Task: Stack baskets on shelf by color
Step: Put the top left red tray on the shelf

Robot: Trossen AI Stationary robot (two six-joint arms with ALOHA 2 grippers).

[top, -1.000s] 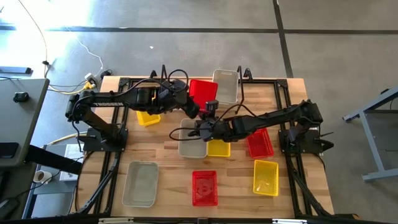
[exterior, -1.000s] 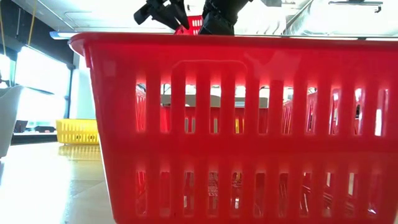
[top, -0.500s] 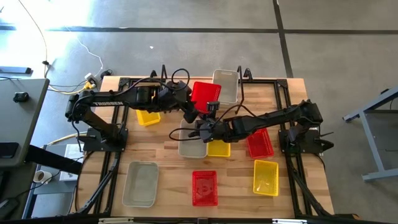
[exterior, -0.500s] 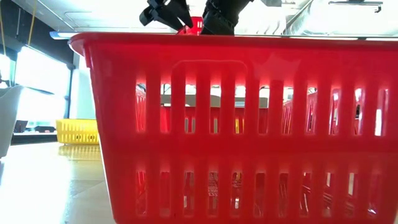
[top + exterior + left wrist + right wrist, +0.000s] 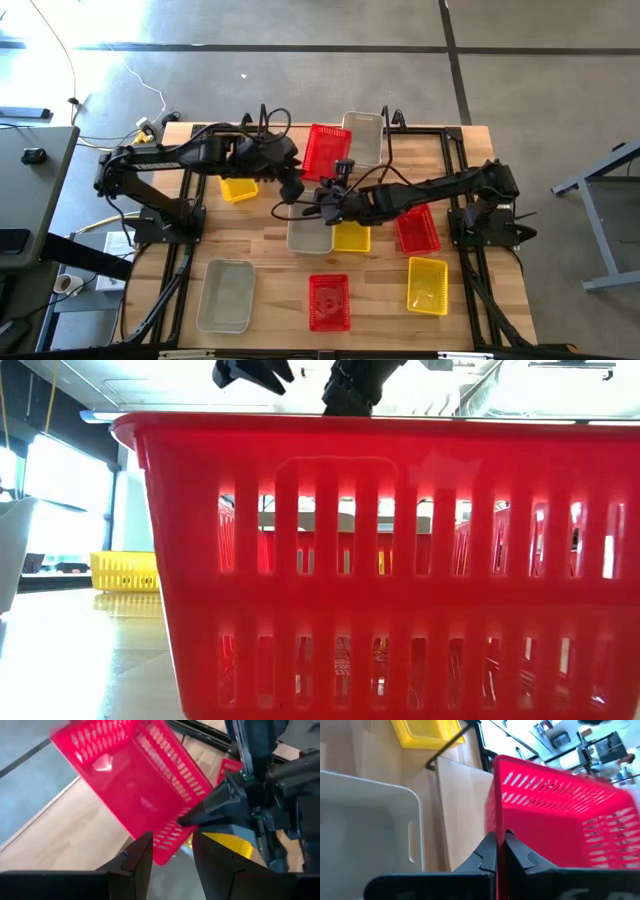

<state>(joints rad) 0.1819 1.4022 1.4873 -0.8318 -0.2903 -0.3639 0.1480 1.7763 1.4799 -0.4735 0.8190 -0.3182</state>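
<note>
At the table's far middle | right gripper [image 5: 501,851] pinched the red basket's [image 5: 326,152] near rim, holding it raised by the shelf [image 5: 392,125] for stacking | left gripper [image 5: 170,851] spread, empty beside it

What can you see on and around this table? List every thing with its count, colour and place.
Red baskets: three, red; one held at the back by the shelf, one on the right, one front centre.
Yellow baskets: three, yellow; back left, centre, front right.
Grey-white baskets: three, translucent; on the shelf, centre, front left.
Shelf: one, black wire; back edge of the table.
Table: one, light wood.
Left gripper: open, just short of the held red basket.
Right gripper: shut on that red basket's rim.
</note>
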